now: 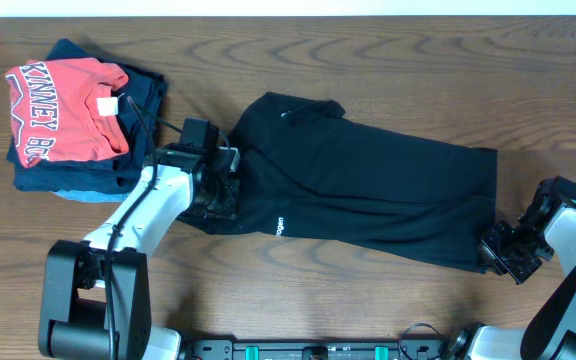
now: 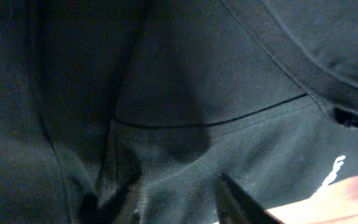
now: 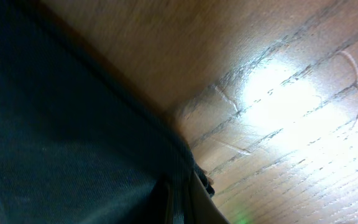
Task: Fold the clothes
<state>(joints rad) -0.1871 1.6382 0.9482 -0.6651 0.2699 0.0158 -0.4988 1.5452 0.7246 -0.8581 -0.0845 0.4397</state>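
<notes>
The black garment lies spread across the middle of the table, with its tiny white logo near the front edge. My left gripper is down on the garment's left end. In the left wrist view its fingers stand apart with rumpled black fabric between them, and the logo shows at the right. My right gripper is at the garment's front right corner. In the right wrist view its fingers are shut on the fabric's edge.
A stack of folded clothes stands at the back left: a red T-shirt with white lettering on top of navy and light blue garments. Bare wooden table surrounds the black garment.
</notes>
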